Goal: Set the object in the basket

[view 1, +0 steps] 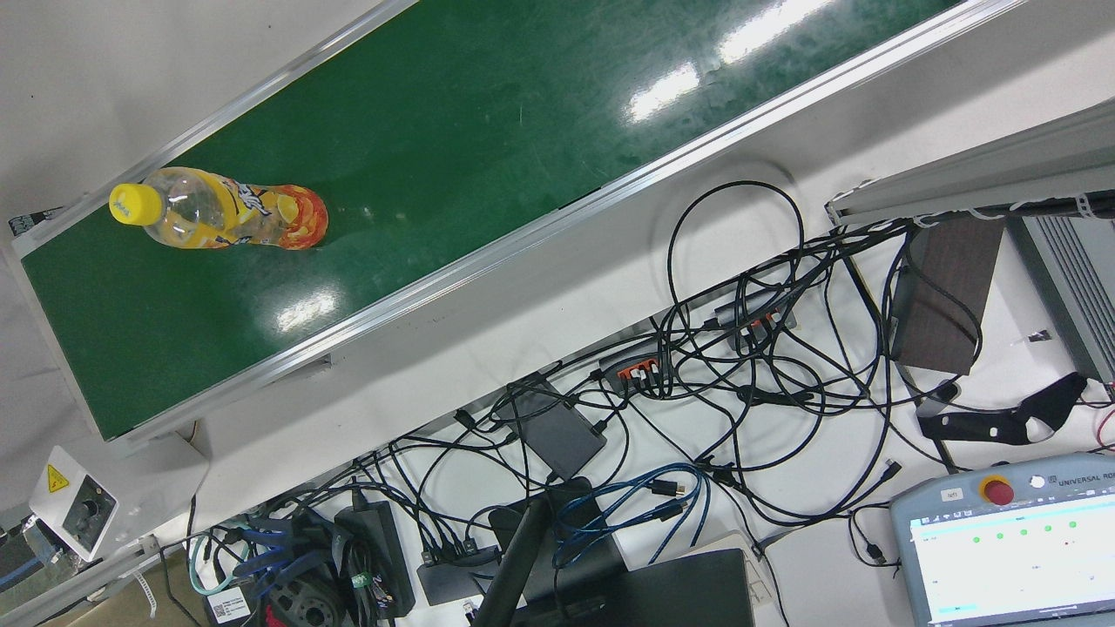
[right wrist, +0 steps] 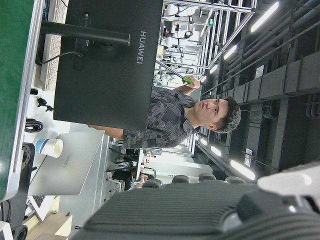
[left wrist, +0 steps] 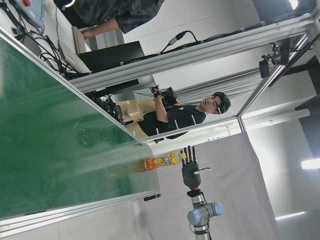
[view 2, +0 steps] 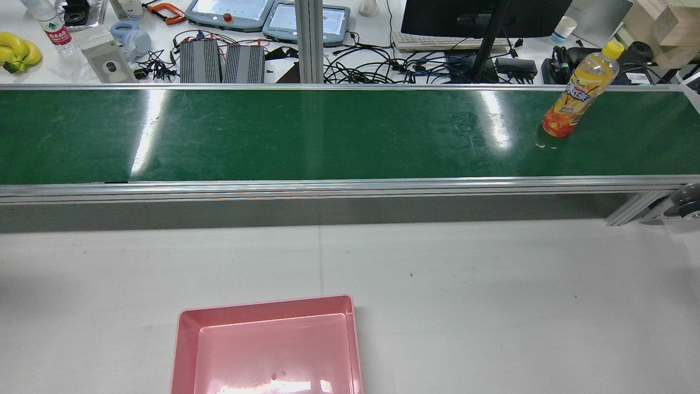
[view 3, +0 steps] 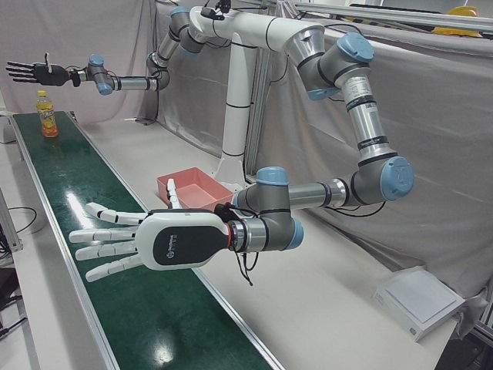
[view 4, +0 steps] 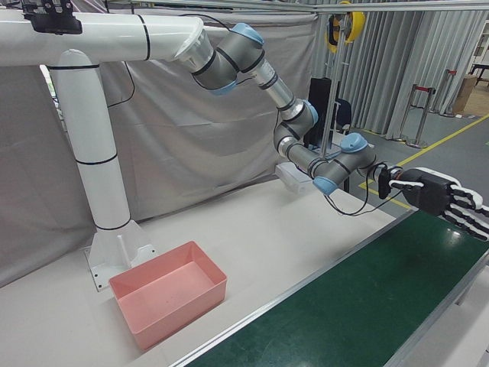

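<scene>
Pre-grasp: orange drink bottle [view 2: 579, 90] upright on conveyor belt [view 2: 306, 134], untouched. Right hand [view 3: 31, 73] hovers nearby and left hand [view 3: 146, 239] waits — both splayed wide, empty. Next: close on bottle, carry to pink basket [view 2: 268, 350].

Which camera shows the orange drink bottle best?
The front view: the bottle is large and unobstructed on the belt. Rear view shows it smaller at the belt's right end; left-front and left hand views show it tiny; the others miss it.

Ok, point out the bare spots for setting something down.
Free: the green belt left of the bottle, the white table beside the pink basket, and the basket's own floor. Crowded: the cable-strewn desk behind the belt.
</scene>
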Available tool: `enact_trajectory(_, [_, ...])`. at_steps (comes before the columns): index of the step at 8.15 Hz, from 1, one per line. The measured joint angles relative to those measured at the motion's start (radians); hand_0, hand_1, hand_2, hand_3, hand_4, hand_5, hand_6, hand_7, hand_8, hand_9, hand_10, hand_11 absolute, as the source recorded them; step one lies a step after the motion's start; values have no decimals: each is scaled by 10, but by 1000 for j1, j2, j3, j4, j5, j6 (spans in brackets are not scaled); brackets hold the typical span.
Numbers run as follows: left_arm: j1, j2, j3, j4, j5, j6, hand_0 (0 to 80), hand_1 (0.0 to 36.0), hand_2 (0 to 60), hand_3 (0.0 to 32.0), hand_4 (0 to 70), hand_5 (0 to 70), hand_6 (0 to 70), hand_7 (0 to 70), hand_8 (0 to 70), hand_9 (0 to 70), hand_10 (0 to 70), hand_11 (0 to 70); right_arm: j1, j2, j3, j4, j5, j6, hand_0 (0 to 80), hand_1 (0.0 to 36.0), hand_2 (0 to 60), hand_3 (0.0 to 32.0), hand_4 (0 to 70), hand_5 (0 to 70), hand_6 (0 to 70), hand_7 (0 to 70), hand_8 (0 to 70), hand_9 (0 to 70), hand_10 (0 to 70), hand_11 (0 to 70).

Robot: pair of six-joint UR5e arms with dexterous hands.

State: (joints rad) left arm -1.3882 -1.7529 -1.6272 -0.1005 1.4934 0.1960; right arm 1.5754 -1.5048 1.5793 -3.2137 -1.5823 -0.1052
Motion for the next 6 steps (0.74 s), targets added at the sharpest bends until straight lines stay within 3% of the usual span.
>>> enact_trajectory(3, [113,0,7,15,1,5,496,57,0,58,37,264,0,34,54,55,0,0,-1,0,0,0,1,0,0,0,0,0,0,0,0,0,0,0,0,0])
enact_trajectory(4, [128,0,15,12,0,6,498,60,0,110,22,251,0,29,48,44,0,0,-1,0,0,0,1,0,0,0,0,0,0,0,0,0,0,0,0,0])
enact_trajectory(6, [134,0,28,-1,0,7,498,55,0,144,0,240,0,19,28,8,0,0,-1,0,-1,0,1,0,0,0,0,0,0,0,0,0,0,0,0,0])
